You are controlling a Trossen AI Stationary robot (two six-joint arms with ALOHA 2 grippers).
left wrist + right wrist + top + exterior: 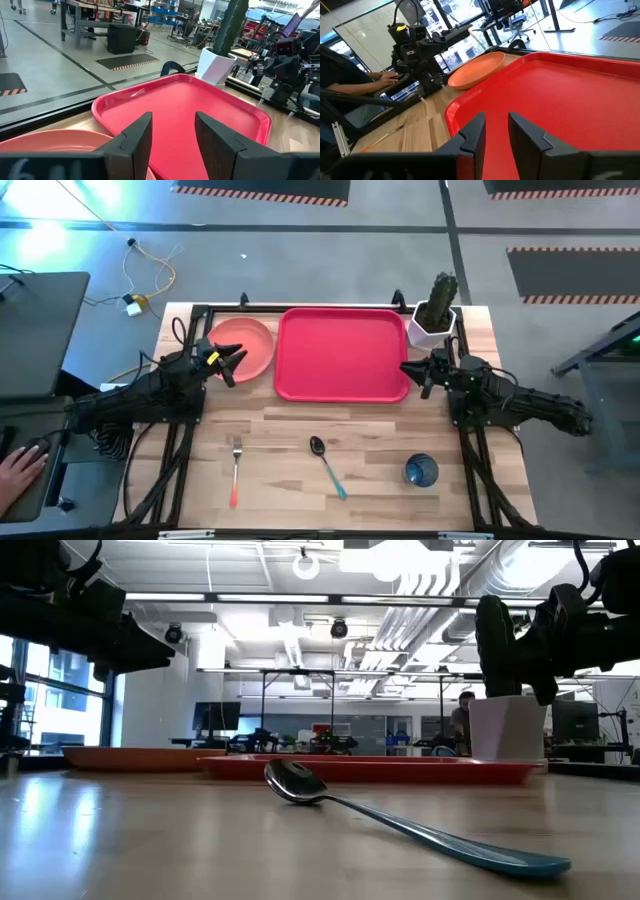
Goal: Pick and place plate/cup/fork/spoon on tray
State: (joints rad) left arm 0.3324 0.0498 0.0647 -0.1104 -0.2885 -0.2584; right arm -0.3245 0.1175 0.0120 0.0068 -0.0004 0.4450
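The red tray [340, 355] lies at the table's far middle. Just left of it, the salmon-pink plate [245, 347] rests flat on the wood. My left gripper [232, 363] hovers open above the plate, its fingers [137, 137] pointing toward the tray [200, 110]. At the tray's right edge my right gripper [415, 372] is open with nothing between its fingers [475, 131]. Near the front edge lie the orange-handled fork [236, 470], the blue-handled spoon [327, 465] and, standing upright, the blue cup [421, 470].
A white pot with a green cactus [435, 315] stands at the tray's far right corner, close to my right arm. A person's hand [20, 470] rests at a desk left of the table. Bare wood stretches between the tray and the cutlery.
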